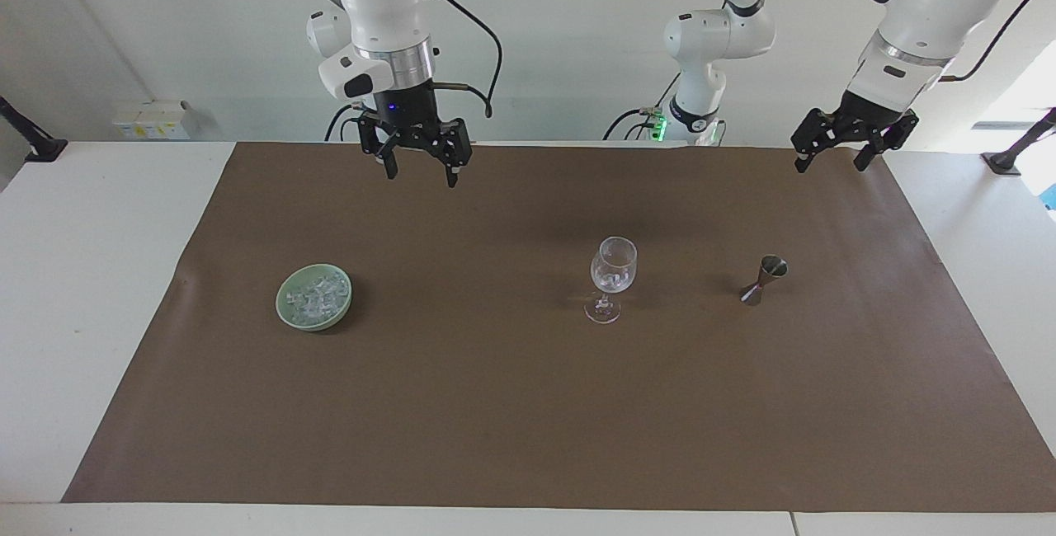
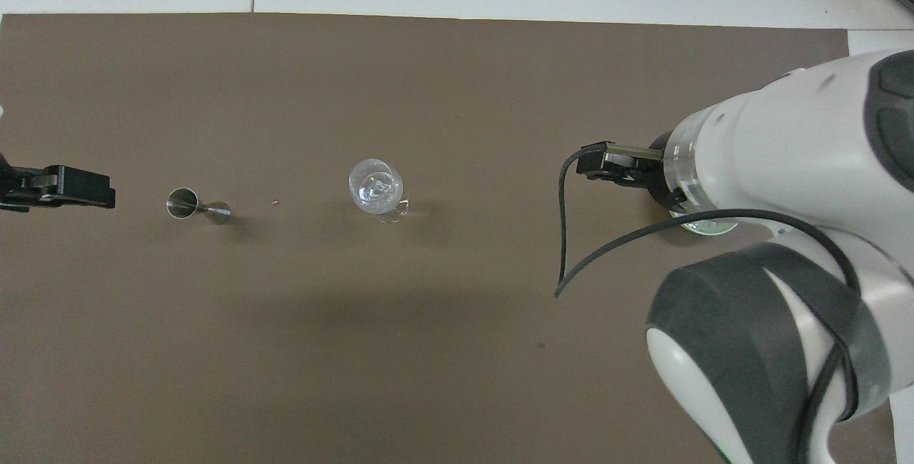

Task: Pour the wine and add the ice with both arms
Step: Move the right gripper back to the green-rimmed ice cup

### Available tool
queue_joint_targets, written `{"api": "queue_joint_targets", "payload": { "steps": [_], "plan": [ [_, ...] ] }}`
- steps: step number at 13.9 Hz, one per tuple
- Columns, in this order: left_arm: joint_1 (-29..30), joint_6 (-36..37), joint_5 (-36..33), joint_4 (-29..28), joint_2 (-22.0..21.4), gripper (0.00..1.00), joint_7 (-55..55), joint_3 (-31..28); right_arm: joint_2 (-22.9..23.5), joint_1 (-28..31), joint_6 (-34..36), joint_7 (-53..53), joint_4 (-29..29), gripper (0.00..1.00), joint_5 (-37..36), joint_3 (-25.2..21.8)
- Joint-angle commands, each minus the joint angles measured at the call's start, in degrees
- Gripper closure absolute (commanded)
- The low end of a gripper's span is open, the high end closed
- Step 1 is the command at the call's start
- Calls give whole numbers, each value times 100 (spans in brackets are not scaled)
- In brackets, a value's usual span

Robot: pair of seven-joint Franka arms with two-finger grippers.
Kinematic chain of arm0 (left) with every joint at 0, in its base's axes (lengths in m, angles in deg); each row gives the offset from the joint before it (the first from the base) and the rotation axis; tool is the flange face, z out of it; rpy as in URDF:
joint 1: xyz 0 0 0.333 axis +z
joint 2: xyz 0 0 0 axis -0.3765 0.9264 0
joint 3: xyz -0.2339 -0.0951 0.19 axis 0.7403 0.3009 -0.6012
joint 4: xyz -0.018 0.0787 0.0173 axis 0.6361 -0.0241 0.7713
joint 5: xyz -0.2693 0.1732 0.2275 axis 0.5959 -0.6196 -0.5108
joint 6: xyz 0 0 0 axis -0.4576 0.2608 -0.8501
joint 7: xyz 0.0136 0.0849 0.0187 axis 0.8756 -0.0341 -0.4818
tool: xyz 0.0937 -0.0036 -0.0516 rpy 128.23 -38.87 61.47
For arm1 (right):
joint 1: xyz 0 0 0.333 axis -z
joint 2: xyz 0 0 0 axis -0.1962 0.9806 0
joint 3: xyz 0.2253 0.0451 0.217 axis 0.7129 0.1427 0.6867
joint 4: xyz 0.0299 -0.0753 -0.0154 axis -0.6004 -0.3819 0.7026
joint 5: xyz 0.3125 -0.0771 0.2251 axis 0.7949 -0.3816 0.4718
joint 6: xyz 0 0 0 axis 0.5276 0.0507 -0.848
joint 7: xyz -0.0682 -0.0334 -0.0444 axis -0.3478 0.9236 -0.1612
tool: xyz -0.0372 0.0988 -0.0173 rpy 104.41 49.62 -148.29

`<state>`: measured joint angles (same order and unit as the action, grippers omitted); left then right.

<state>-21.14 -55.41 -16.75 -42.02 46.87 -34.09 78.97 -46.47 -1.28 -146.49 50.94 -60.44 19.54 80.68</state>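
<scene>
A clear wine glass (image 1: 612, 276) (image 2: 375, 189) stands upright mid-mat, and something clear glints in its bowl. A pale green bowl (image 1: 285, 311) heaped with ice (image 1: 314, 295) sits toward the right arm's end. In the overhead view the right arm covers the bowl, leaving only a sliver of rim (image 2: 703, 226). My right gripper (image 1: 421, 176) hangs high over the mat on the bowl's side, open and empty. My left gripper (image 1: 829, 163) (image 2: 61, 187) waits open and empty in the air at the left arm's end. No wine shows.
A small steel jigger (image 1: 763, 279) (image 2: 196, 205) stands between the glass and the left arm's end. A brown mat (image 1: 528, 420) covers most of the white table (image 1: 74, 289). The right arm's cable (image 2: 571, 264) dangles over the mat.
</scene>
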Motion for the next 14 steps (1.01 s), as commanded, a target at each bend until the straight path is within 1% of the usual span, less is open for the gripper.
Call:
{"api": "queue_joint_targets", "payload": {
  "steps": [1, 4, 7, 8, 11, 14],
  "plan": [
    [42, -21, -98, -200, -191, 0, 38, 43, -131, 388, 147, -577, -69, 0, -92, 68],
    [16, 32, -90, -200, -191, 0, 55, 43, -131, 757, 139, -1315, -52, 0, -83, 69],
    [-2, 49, -90, -96, -121, 0, 47, 112, -140, 995, 191, -1764, 36, 0, -57, 69],
    [-2, 102, -98, 9, -68, 0, 38, 130, -140, 987, 296, -1783, 132, 0, -57, 69],
    [-28, 41, -81, -138, -103, 0, 47, 130, -192, 1022, 708, -1800, 335, 0, -13, 51],
    [-2, 32, -72, -209, -147, 0, 64, 122, -245, 1180, 1025, -2213, 335, 0, 144, -72]
  ]
}}
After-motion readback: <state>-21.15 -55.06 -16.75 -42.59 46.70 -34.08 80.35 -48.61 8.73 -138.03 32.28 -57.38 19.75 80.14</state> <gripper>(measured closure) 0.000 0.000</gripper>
